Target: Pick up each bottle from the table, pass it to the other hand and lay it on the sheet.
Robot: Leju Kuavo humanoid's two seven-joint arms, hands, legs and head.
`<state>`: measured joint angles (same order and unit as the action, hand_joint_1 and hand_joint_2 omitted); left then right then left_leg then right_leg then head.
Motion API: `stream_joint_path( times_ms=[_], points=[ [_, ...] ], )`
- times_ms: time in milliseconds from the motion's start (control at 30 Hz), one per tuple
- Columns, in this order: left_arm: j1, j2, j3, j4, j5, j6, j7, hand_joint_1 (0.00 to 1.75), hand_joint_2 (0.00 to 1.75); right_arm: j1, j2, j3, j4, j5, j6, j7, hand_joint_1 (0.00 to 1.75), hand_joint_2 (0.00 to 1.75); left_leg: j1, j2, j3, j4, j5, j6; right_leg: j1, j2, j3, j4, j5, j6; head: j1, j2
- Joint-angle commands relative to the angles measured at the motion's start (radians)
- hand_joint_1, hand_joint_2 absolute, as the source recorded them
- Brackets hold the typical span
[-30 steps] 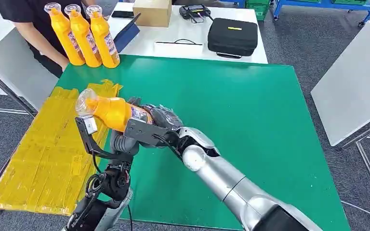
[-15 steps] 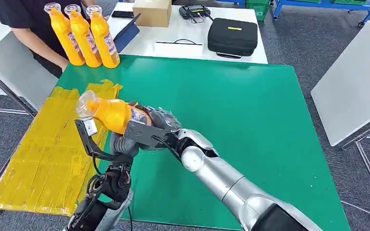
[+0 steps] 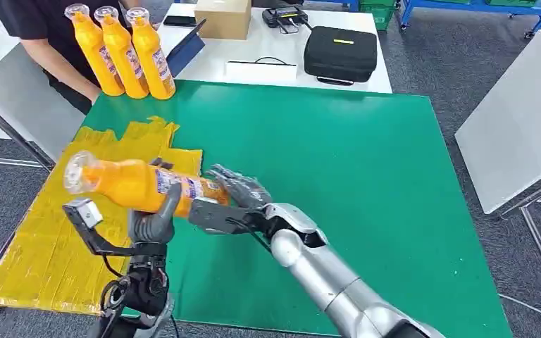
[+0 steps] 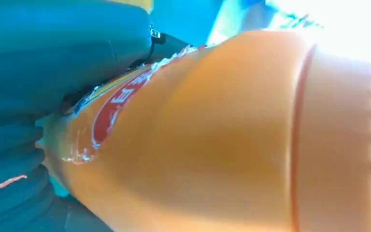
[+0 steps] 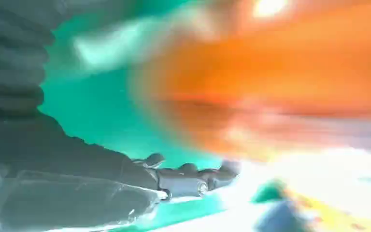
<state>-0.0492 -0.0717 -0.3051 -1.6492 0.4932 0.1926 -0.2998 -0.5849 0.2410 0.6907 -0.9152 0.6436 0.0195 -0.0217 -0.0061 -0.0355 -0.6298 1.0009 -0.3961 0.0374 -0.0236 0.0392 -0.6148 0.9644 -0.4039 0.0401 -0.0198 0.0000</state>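
The green tabletop carries a crinkled yellow sheet along its left side, the sheet's edge hanging past the table's border. A person in a dark top stands at the far left corner, where three orange bottles stand upright in a row, touching one another. A fourth orange bottle lies nearly level in the air above the sheet's inner edge, its clear cap pointing left. The left robot hand grasps this bottle around its middle from below. The right robot hand sits just beside the bottle's base with fingers spread and released, holding nothing.
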Motion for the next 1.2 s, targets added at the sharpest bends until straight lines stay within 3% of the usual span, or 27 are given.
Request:
stream_joint_path(
  times_ms=[33, 300, 533, 633, 800, 867, 900, 1067, 1100, 1200],
  points=[
    [0.066, -0.016, 0.168, -0.054, -0.021, -0.002, 0.002, 1.75, 1.75, 0.111, -0.093, -0.155, -0.262, 0.032, 0.045, -0.042, 0.0, 0.0, 0.0, 0.002, 0.002, 0.001, -0.001, -0.002, 0.001, -0.003, 0.003, 0.0, -0.001, -0.002, 0.0, 0.0],
    [0.068, -0.024, 0.173, -0.051, -0.027, -0.006, 0.002, 1.75, 1.75, 0.124, -0.098, -0.155, -0.281, 0.035, 0.046, -0.047, 0.0, 0.0, 0.0, 0.007, 0.003, 0.001, -0.002, -0.003, 0.002, -0.002, 0.003, 0.0, 0.001, -0.005, 0.0, 0.0],
    [0.08, -0.024, 0.22, -0.009, -0.074, -0.031, 0.017, 1.75, 1.75, 0.283, -0.165, -0.148, -0.541, 0.039, 0.028, -0.062, 0.0, 0.0, 0.0, 0.005, 0.003, 0.0, -0.001, -0.002, 0.002, -0.003, 0.003, -0.001, 0.001, -0.004, 0.0, 0.0],
    [0.052, -0.019, 0.265, -0.004, -0.389, 0.088, -0.055, 1.75, 1.75, 0.344, -0.161, -0.203, -0.64, 0.047, 0.019, -0.058, 0.0, 0.0, 0.0, 0.005, 0.001, 0.0, 0.0, -0.002, 0.001, -0.003, 0.001, -0.001, 0.002, -0.004, 0.0, 0.0],
    [0.044, 0.019, 0.348, 0.022, -1.009, 0.248, -0.05, 1.75, 1.75, 0.47, -0.158, -0.326, -0.822, 0.037, 0.057, -0.096, 0.0, 0.0, 0.0, 0.004, -0.001, 0.0, 0.0, -0.002, 0.001, -0.003, -0.001, -0.001, 0.002, -0.004, 0.0, 0.0],
    [0.043, 0.046, 0.354, 0.066, -1.225, 0.273, -0.021, 1.75, 1.75, 0.503, -0.159, -0.362, -0.87, 0.008, 0.075, -0.113, 0.0, 0.0, 0.0, 0.004, 0.001, 0.0, -0.001, -0.003, 0.001, -0.004, 0.001, 0.0, 0.001, -0.005, 0.0, 0.0],
    [0.028, 0.073, 0.334, 0.113, -1.318, 0.215, 0.036, 1.75, 1.75, 0.518, -0.159, -0.385, -0.892, -0.016, 0.082, -0.119, 0.0, 0.0, -0.001, 0.005, 0.001, -0.001, 0.0, -0.002, 0.001, -0.002, 0.0, -0.001, 0.002, -0.004, -0.001, 0.0],
    [-0.085, 0.161, 0.233, 0.329, -1.521, 0.205, 0.101, 1.75, 1.75, 0.526, -0.168, -0.414, -0.923, -0.057, 0.126, -0.122, 0.0, 0.0, 0.0, 0.002, 0.004, -0.001, 0.0, -0.004, 0.001, -0.008, 0.004, 0.0, 0.0, -0.006, 0.0, 0.0],
    [-0.11, 0.164, 0.223, 0.37, -1.537, 0.214, 0.108, 1.75, 1.75, 0.521, -0.166, -0.413, -0.922, -0.06, 0.129, -0.121, 0.0, 0.0, 0.0, 0.003, 0.001, -0.001, 0.0, -0.003, 0.001, -0.004, 0.0, -0.001, 0.002, -0.005, -0.001, 0.0],
    [-0.178, 0.213, 0.172, 0.525, -1.742, 0.228, 0.251, 1.75, 1.75, 0.49, -0.168, -0.391, -0.91, -0.064, 0.147, -0.119, 0.0, 0.0, 0.0, 0.005, 0.001, -0.001, 0.001, -0.003, 0.001, -0.004, 0.0, -0.001, 0.003, -0.005, 0.0, 0.0]
  ],
)
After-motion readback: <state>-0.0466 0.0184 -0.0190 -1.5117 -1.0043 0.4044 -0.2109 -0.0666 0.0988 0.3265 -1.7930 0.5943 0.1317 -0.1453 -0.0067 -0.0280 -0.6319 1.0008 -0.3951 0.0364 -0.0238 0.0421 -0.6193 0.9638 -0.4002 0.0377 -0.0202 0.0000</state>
